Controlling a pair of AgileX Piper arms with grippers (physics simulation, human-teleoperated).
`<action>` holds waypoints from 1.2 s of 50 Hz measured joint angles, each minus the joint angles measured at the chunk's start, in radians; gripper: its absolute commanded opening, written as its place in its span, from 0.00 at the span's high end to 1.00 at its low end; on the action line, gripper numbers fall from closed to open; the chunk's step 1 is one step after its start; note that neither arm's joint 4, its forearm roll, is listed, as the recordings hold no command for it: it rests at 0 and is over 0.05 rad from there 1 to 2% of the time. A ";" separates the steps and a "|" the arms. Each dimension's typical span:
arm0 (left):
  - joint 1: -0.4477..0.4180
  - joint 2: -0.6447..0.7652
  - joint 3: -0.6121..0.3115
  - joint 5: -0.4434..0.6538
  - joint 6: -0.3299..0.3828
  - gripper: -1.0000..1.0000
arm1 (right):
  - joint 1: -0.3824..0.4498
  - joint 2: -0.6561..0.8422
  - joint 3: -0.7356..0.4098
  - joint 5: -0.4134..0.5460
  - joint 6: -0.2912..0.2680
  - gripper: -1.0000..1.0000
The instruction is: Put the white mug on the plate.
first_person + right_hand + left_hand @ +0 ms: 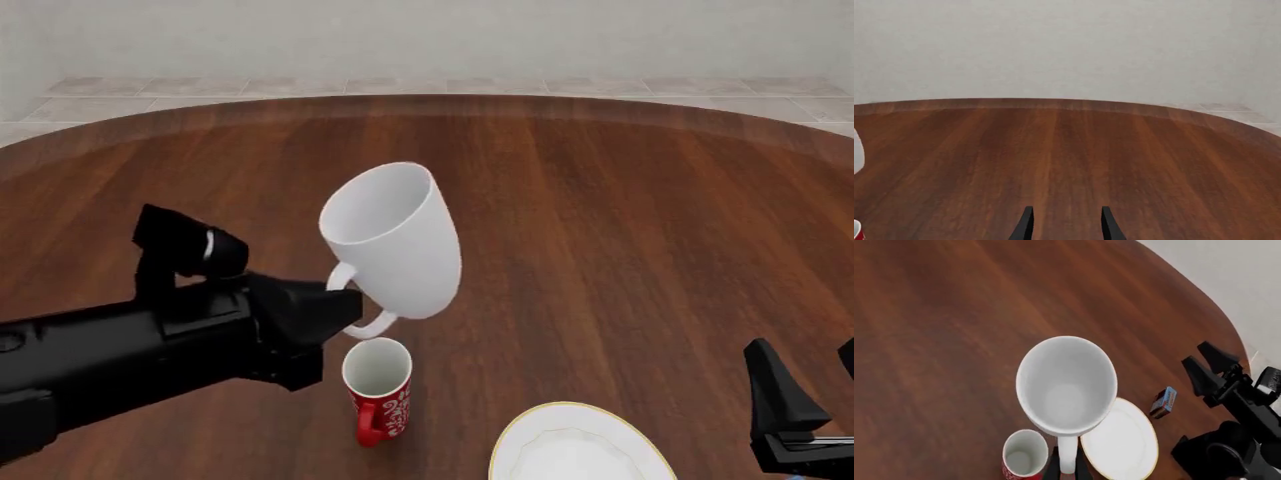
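White mug hangs tilted in the air, its handle pinched by the left gripper, above the red mug and well left of the plate. Held only by the loop, it could swing, slip, or clip the red mug on the way over. Both mugs and the plate look empty. Right gripper idles with fingers spread

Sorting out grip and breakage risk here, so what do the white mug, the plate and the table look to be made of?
White mug: likely glazed ceramic, smooth, plain, softly shaded. Plate: probably the same, glossy white with a thin golden rim. Table: polished dark wood or veneer, streaked grain.
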 measured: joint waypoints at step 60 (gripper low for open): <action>-0.165 0.262 0.036 -0.232 0.024 1.00 | 0.000 0.000 0.000 0.000 0.000 0.00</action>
